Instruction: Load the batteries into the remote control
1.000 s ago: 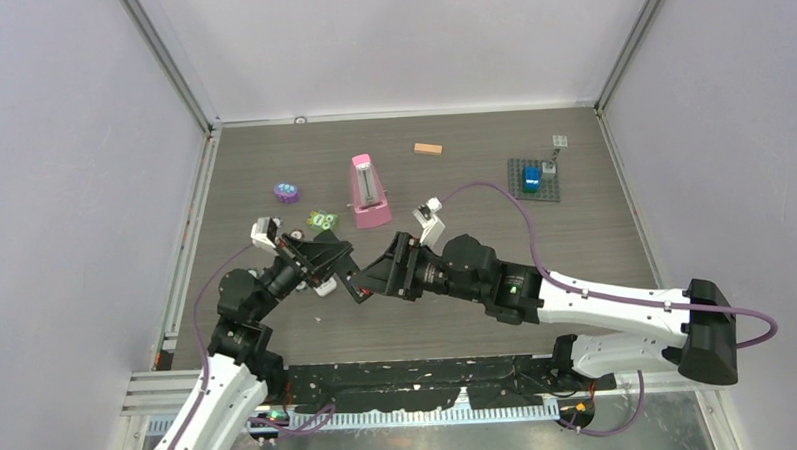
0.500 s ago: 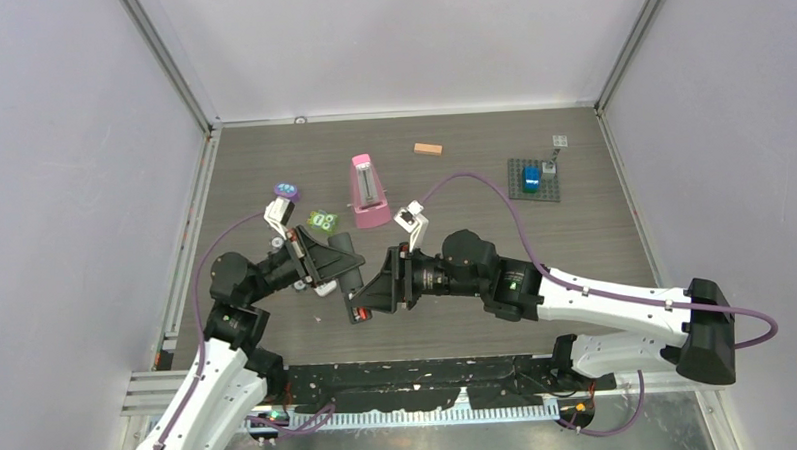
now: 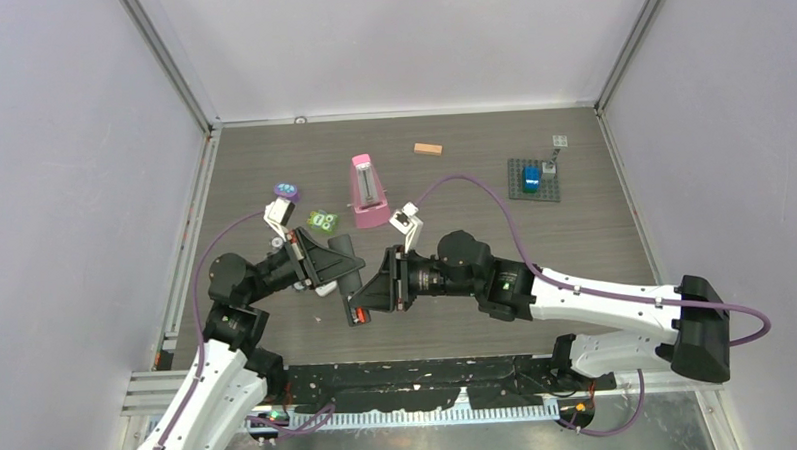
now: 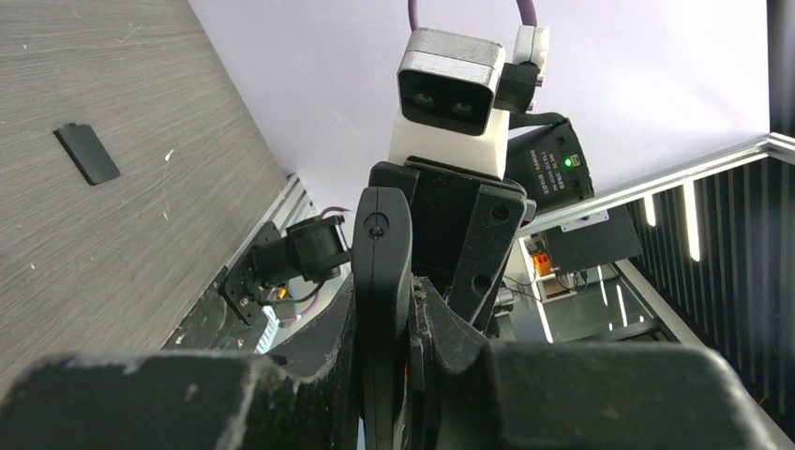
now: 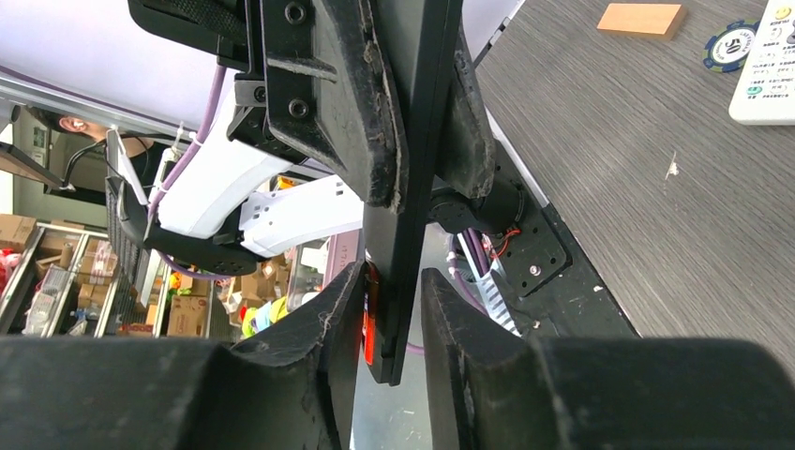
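My left gripper (image 3: 328, 270) (image 4: 386, 298) is shut on the black remote control (image 3: 349, 295) (image 4: 381, 253), holding it edge-on above the table. The remote's free end (image 5: 405, 281) hangs between the fingers of my right gripper (image 3: 365, 298) (image 5: 389, 323). A red battery (image 5: 369, 323) sits in the remote's side by that end, and one right finger (image 5: 330, 323) touches it. The other finger (image 5: 452, 319) stands a narrow gap off the remote's opposite face. Other batteries are out of view.
A black battery cover (image 4: 86, 153) lies flat on the table. Further back are a pink metronome (image 3: 369, 191), a tan block (image 3: 428, 149), a purple toy (image 3: 286, 192), a green item (image 3: 322, 221) and a grey baseplate (image 3: 518, 189) with a blue brick. A white remote (image 5: 769, 66) and chip (image 5: 729, 47) lie nearby.
The right gripper's jaws have narrowed around the remote's end. Both grippers shifted slightly back toward my base, with the left one turning the remote; little has moved in the last half second.
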You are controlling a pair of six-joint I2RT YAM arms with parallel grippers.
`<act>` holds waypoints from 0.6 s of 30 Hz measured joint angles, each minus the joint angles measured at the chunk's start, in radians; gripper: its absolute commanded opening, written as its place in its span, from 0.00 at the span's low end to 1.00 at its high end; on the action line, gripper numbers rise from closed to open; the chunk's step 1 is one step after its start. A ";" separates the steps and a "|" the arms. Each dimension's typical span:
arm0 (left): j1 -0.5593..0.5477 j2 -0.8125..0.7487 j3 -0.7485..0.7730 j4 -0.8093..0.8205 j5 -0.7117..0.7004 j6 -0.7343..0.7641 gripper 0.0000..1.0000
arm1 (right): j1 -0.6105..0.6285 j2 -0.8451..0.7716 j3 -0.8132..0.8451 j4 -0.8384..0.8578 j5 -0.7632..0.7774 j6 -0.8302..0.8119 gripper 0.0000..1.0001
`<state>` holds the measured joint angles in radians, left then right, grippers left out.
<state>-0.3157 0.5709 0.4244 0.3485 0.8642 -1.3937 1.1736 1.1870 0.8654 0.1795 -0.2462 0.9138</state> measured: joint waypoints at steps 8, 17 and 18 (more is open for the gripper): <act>0.000 -0.013 0.000 0.006 -0.003 0.013 0.00 | 0.000 0.003 -0.005 0.012 0.000 0.011 0.55; 0.000 -0.058 0.000 -0.069 -0.054 0.046 0.00 | -0.002 -0.118 -0.051 -0.149 0.106 0.001 0.83; 0.000 -0.065 0.000 -0.083 -0.061 0.055 0.00 | -0.005 -0.158 -0.055 -0.188 0.132 0.001 0.84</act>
<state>-0.3157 0.5060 0.4244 0.2653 0.8028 -1.3388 1.1687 1.0294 0.8108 -0.0082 -0.1143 0.9150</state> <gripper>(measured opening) 0.187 0.827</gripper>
